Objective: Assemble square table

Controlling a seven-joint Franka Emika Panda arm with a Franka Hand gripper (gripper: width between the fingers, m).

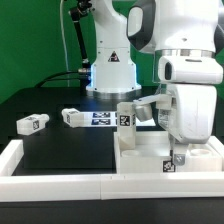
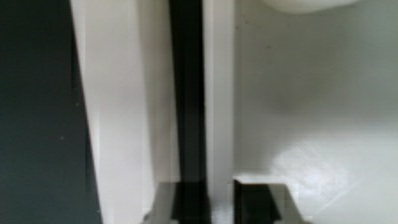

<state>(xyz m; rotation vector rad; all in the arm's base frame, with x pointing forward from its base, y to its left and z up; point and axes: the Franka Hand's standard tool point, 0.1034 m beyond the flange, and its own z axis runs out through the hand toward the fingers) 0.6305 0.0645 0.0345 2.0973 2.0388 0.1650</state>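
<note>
Down at the near edge of the black tabletop point(image 1: 70, 140), toward the exterior view's right, lies the white square panel point(image 1: 145, 152) of the table, rim upward, with a black-and-white tag on its near side. The arm point(image 1: 185, 70) reaches down over it, and the gripper point(image 1: 180, 156) sits at the panel's near part on the exterior view's right. In the wrist view the dark fingers point(image 2: 262, 200) are pinched almost together on a thin white wall, the panel's raised rim, with a dark gap running just beside it. One upright leg point(image 1: 127, 114) stands at the panel's far corner on the exterior view's left. Two loose legs point(image 1: 32, 123) lie on their sides toward the tabletop's far edge on the exterior view's left, well apart from the panel. The marker board point(image 1: 101, 119) lies between them and the upright leg. A low white border strip point(image 1: 60, 166) runs along the near edge.
</note>
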